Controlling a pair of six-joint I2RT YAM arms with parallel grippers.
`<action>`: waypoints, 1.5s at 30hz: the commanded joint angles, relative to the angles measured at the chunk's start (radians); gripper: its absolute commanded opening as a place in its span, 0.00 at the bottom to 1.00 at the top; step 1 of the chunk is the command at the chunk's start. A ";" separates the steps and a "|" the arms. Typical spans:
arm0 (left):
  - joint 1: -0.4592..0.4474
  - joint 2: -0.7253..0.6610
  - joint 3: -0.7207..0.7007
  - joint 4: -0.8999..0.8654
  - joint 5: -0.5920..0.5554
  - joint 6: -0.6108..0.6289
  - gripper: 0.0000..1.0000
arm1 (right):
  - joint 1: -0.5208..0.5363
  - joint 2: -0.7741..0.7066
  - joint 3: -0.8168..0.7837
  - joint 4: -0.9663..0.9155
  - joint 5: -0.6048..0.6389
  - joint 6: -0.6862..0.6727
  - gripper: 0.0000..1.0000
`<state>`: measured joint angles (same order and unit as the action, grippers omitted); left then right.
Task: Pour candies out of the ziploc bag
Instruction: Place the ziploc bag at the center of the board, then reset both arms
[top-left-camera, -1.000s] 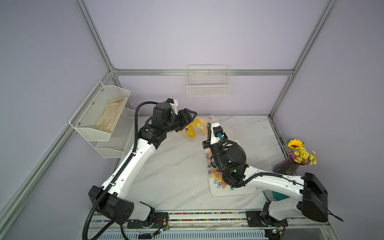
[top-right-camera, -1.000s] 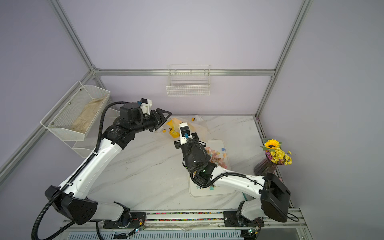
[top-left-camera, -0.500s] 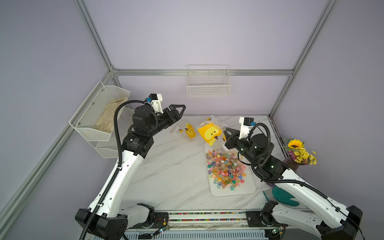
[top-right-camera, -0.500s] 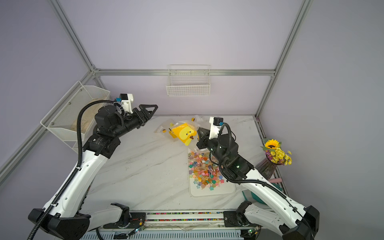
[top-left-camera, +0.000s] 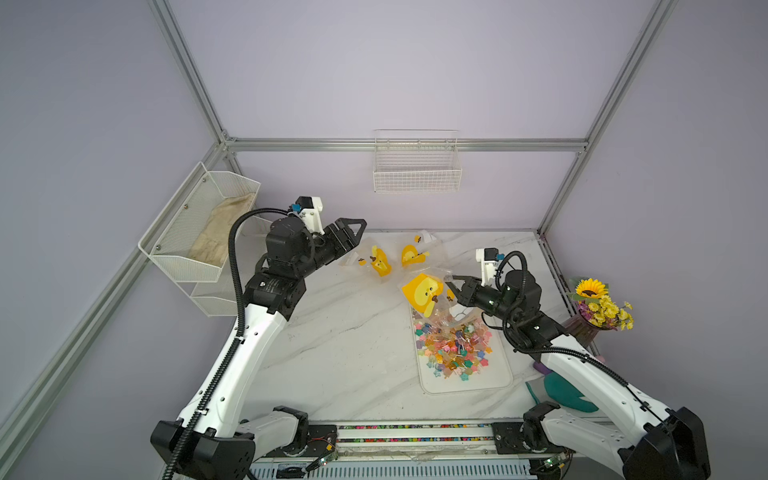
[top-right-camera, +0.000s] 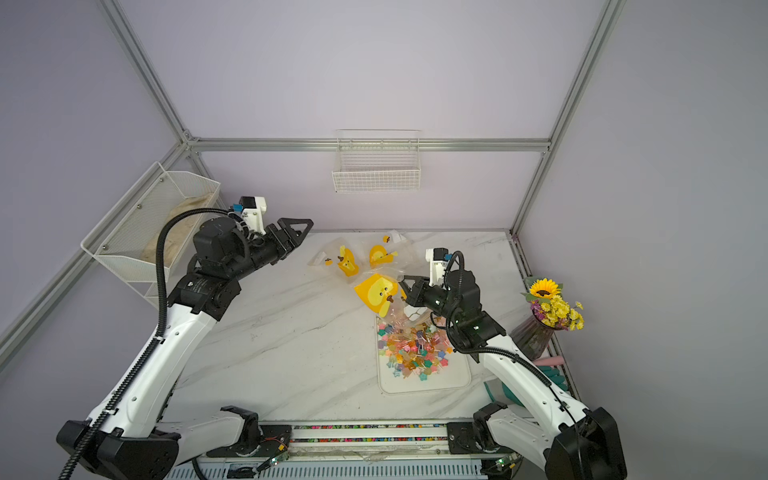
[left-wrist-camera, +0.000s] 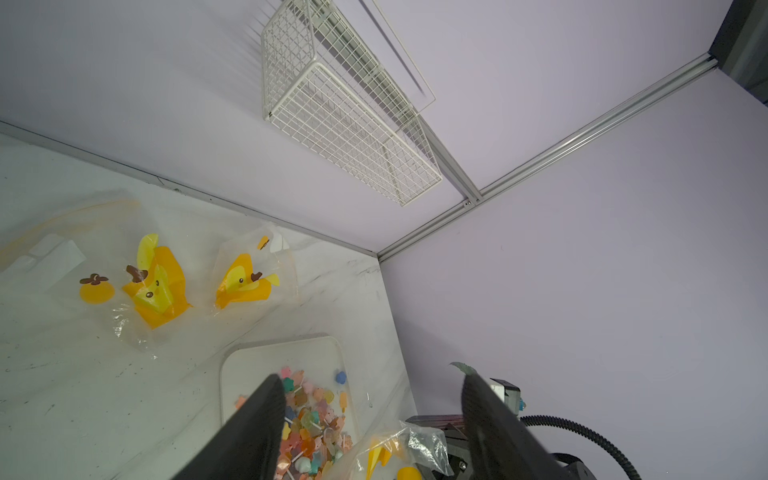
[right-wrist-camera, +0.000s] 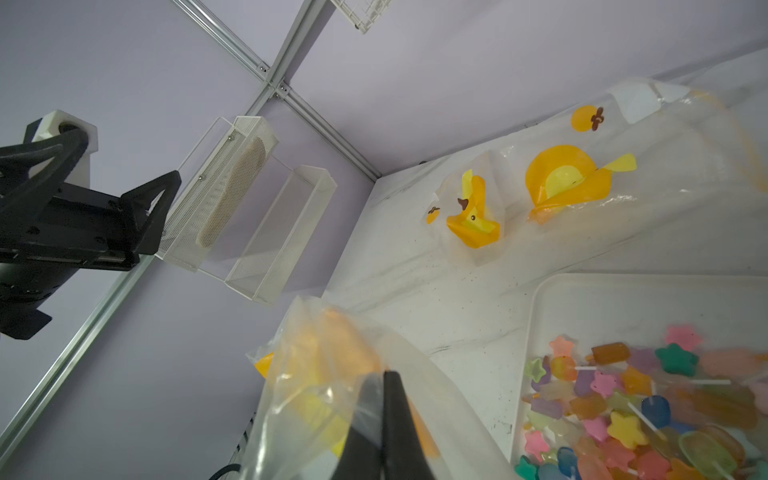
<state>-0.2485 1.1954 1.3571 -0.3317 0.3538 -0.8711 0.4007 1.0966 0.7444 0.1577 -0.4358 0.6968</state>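
While the right jaws pinch shut on a clear edge of the ziploc bag (top-left-camera: 426, 293), the bag hangs off the table (top-left-camera: 340, 345) above the far end of the white tray (top-left-camera: 478, 383). Its yellow cartoon print faces up, and its clear lower part droops toward the tray. In the right wrist view the two dark fingers (right-wrist-camera: 399, 415) are pressed together with crinkled plastic between them.

The candies (top-left-camera: 455, 349) lie heaped on the tray in both top views, orange, pink, blue, green and yellow, with pale sticks poking out. They cover most of the tray, and a thin strip at the near end is bare. The drooping plastic overlaps the heap's far edge, so I cannot tell whether any sweets are inside the bag.

Raised above the back left of the table, the left jaws stand wide apart and hold nothing. In the left wrist view the two dark fingers (left-wrist-camera: 253, 432) frame the tray (left-wrist-camera: 249, 361) and the candies (left-wrist-camera: 311, 419) beyond them. The left arm (top-left-camera: 249, 340) is well apart from the held bag.

Two other printed bags lie crumpled at the back of the table, the nearer bag (top-left-camera: 376, 262) and the farther bag (top-left-camera: 413, 253), both apart from the tray. A sunflower bouquet (top-left-camera: 598, 303) stands at the table's right edge. A white wire basket (top-left-camera: 417, 172) hangs on the back wall.
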 joint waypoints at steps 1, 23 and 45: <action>0.015 -0.037 -0.044 0.022 -0.004 0.021 0.68 | -0.013 0.012 0.002 0.108 -0.097 0.048 0.00; 0.050 -0.187 -0.062 -0.292 -0.483 0.316 0.73 | 0.260 0.681 0.366 0.086 -0.115 0.049 0.20; 0.262 -0.024 -0.555 0.172 -0.802 0.528 1.00 | -0.327 0.463 -0.002 0.403 0.663 -0.450 0.97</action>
<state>-0.0044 1.1519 0.8913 -0.3378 -0.3244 -0.4252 0.1074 1.5070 0.8413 0.4068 0.1055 0.4042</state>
